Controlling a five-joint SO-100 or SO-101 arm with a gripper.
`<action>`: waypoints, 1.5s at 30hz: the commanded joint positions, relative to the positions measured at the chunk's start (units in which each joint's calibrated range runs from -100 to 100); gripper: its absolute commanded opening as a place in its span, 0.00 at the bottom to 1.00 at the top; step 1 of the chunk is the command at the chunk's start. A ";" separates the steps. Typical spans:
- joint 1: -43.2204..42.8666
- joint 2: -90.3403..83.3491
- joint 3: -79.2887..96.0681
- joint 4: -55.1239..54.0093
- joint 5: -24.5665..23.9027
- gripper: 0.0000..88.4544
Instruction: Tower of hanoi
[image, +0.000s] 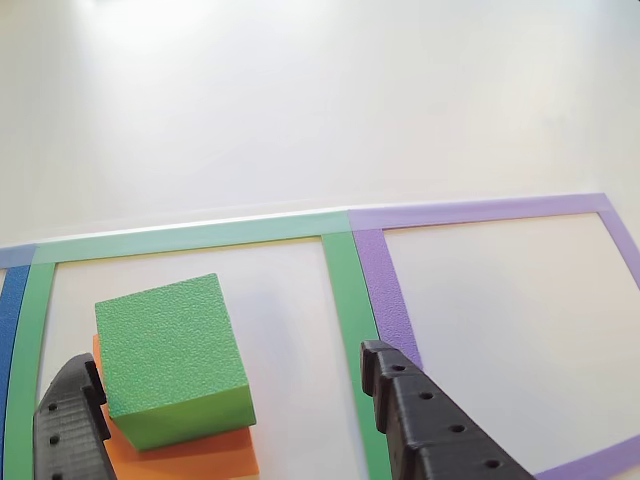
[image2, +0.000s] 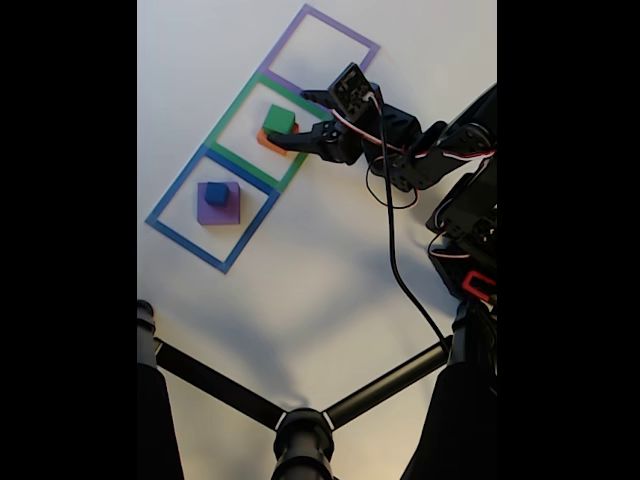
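Observation:
The green cube (image: 165, 345) (image2: 279, 118) sits on the orange block (image: 190, 455) (image2: 262, 138) inside the green tape square (image: 345, 290) (image2: 228, 115). My gripper (image: 230, 358) (image2: 287, 119) is open, one black finger on each side of this stack. In the other view the left finger (image: 70, 420) is close to the cube and the right finger (image: 420, 420) stands well off it. In the fixed view the blue cube (image2: 217, 193) rests on the purple slab (image2: 225, 212) inside the blue tape square (image2: 176, 185).
A purple tape square (image: 390, 290) (image2: 340, 25) adjoins the green one and holds nothing. The tabletop is white. The arm's body and a black cable (image2: 390, 230) lie at the right of the fixed view, and a black stand (image2: 300, 430) crosses its bottom.

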 joint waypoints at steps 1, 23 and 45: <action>-0.94 -0.11 -2.06 -1.41 0.00 0.32; -2.38 0.93 -2.33 -1.41 0.00 0.22; -2.69 0.21 -2.51 -0.28 0.00 0.15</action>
